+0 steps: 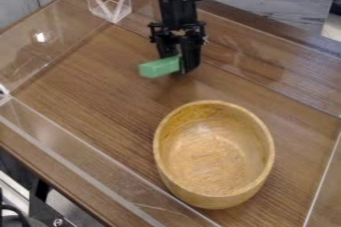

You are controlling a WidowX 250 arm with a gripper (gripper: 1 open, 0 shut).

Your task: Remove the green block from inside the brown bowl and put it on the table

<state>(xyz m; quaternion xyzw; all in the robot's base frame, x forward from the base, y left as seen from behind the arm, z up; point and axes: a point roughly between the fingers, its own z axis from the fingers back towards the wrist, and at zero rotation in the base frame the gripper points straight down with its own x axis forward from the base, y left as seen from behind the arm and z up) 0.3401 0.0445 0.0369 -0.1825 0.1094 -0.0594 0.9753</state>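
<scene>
Wide bare stretches of the surface (94, 87) lie open left of and in front of the hand (174, 64), which stands clamped on the green block (160, 68). The brown bowl (213, 152) blocks the near right area. Clear acrylic walls (54, 136) fence the edges, and a clear stand (108, 3) occupies the far left corner.

Evenly bright, soft overhead light; white glare on the clear acrylic walls (54, 42); low resolution, mildly blurred; faint shadows only.
</scene>
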